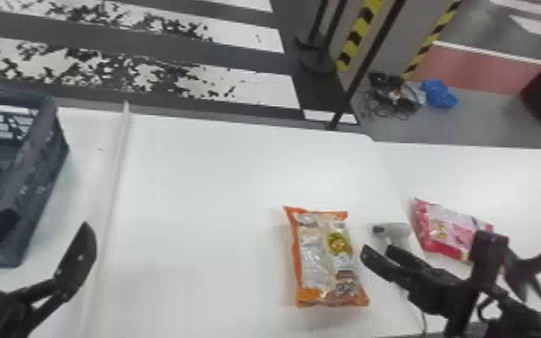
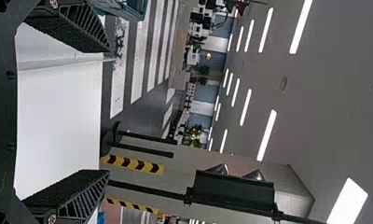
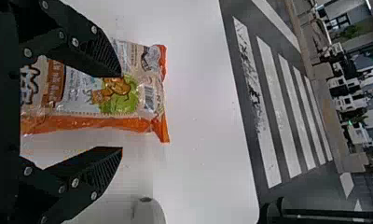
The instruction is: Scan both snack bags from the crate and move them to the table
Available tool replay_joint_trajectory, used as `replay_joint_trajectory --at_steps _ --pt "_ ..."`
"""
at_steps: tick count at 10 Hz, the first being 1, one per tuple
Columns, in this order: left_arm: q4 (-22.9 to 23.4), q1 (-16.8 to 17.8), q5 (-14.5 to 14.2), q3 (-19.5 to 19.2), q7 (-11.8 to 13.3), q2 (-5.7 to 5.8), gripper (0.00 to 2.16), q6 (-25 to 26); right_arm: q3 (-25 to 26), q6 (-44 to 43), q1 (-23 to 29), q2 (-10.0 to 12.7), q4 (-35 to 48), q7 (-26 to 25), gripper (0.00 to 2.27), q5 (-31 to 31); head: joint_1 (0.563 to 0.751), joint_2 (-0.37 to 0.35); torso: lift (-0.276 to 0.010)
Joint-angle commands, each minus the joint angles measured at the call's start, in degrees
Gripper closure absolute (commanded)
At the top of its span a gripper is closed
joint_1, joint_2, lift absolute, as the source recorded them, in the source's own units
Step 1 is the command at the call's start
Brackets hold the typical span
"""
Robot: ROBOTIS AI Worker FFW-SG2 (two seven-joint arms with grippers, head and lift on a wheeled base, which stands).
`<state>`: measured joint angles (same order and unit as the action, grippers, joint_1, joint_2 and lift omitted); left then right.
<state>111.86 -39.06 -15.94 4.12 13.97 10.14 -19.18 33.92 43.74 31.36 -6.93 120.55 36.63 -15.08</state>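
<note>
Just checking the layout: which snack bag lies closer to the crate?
The orange-edged bag: it lies between the crate and the grey scanner, while the red-and-pink bag lies on the scanner's other side.

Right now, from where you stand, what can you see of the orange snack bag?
The orange snack bag lies flat on the white table, its long sides running away from the robot, the far end leaning slightly left. It looks like glossy, wrinkled plastic film, with orange borders, a pale middle, a round green patch, a cartoon figure and a barcode. Both ends look closed. The small grey scanner lies to its right. The open right gripper is close by; whether it touches the bag I can't tell.
</note>
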Motion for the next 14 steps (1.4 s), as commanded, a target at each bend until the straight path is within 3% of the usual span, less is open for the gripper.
replay_joint_trajectory --at_steps 1,2,4,8,13,14 --pt "-0.2 -0.4 0.1 -0.3 0.0 0.06 0.07 -1.2 4.4 -0.4 1.7 0.2 1.5 0.1 0.06 -0.8 0.695 -0.336 -0.087" --pt "-0.7 -0.7 0.0 -0.3 0.0 0.32 0.07 -3.4 7.0 -2.6 1.8 1.2 0.9 0.0 0.06 -1.0 0.695 -0.350 -0.087" --pt "-2.3 -0.4 0.0 -0.3 0.0 0.67 0.07 -3.9 7.3 -10.7 -0.2 0.2 -6.0 -0.2 0.06 2.5 0.695 -0.350 -0.087" --pt "-2.0 -0.7 0.1 -0.2 -0.8 0.41 0.07 -5.5 -1.7 -31.6 -4.6 -4.1 -22.6 -7.3 0.06 11.7 0.695 -0.350 -0.087" --pt "-2.7 -0.8 0.1 -0.5 -0.9 0.76 0.07 -5.5 -3.1 -34.6 -9.9 -6.6 -33.6 -7.4 0.07 11.6 0.695 -0.350 -0.087" --pt "-3.0 -0.7 0.1 -0.4 -1.0 0.67 0.07 -5.5 -3.0 -35.7 -10.4 -6.6 -34.9 -6.7 0.17 11.1 0.695 -0.350 -0.087"
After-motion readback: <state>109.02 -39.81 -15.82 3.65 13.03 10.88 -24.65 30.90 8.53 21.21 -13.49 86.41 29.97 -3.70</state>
